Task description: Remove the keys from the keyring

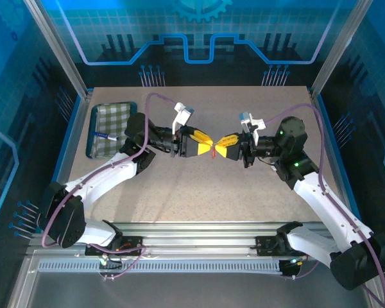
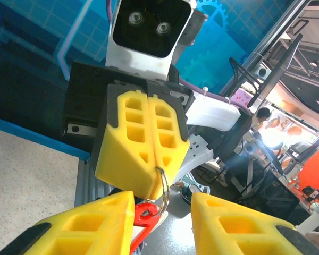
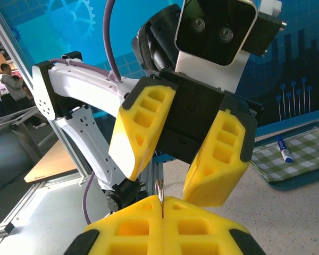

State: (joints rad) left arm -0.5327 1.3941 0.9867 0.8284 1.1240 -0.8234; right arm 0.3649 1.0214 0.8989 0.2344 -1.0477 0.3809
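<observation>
My right gripper (image 1: 222, 148) is shut on the keyring, a thin silver split ring (image 2: 164, 185) held in mid-air over the table's middle. The ring's edge pokes up between the shut yellow fingers (image 3: 160, 191). A red plastic tag (image 2: 144, 219) hangs hooked on the ring. My left gripper (image 1: 207, 145) faces the right one tip to tip, open, with its fingers (image 2: 87, 226) on either side of the ring and tag. The red tag lies against the inside of the left-hand finger. The keys are hidden.
A green-checked tray (image 1: 112, 122) sits at the back left of the table with a blue-and-white pen (image 1: 104, 135) on it; the tray (image 3: 303, 159) and pen (image 3: 283, 149) also show behind the left arm. Aluminium rails run along the near edge.
</observation>
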